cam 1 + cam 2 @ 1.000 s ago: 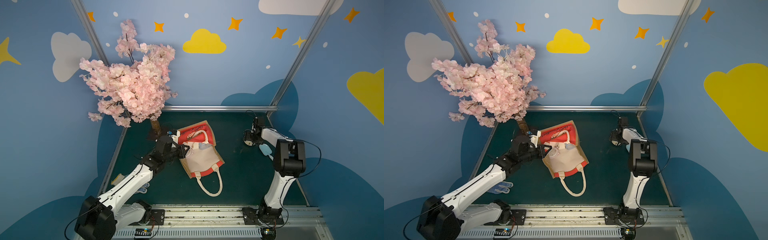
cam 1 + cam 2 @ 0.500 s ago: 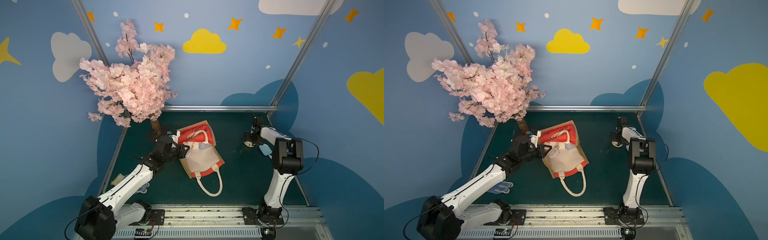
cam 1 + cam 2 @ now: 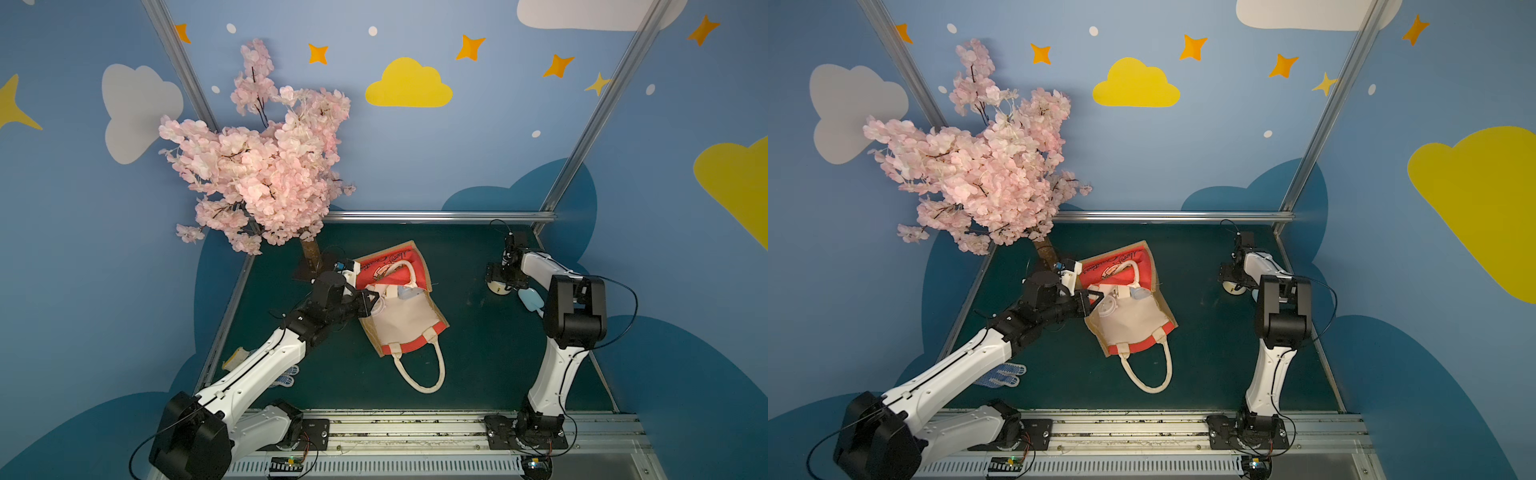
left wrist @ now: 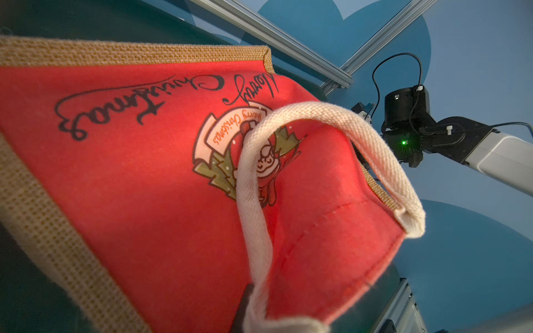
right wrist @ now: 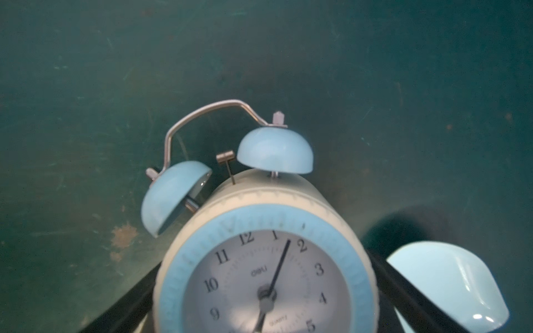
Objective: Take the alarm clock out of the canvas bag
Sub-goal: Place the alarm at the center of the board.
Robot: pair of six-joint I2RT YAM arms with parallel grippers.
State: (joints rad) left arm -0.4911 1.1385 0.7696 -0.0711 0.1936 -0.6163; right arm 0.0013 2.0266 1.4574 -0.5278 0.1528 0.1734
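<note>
the alarm clock (image 5: pixel 265 274) is out of the canvas bag (image 3: pixel 405 322). it sits on the green surface (image 3: pixel 478 353) right under the right tool (image 3: pixel 500 277), between its fingers (image 5: pixel 124 308). the jaws stand spread wide on either side of the clock's body, but i cannot tell whether they press on it. a pale blue glossy object (image 5: pixel 450 288) lies just outside one finger. the left tool (image 3: pixel 371 300) is pinched tight on the bag's rim, holding the red panel up. compared with a second ago, the bag, clock and both tools sit as they were; only the right arm's elbow has edged slightly.
</note>
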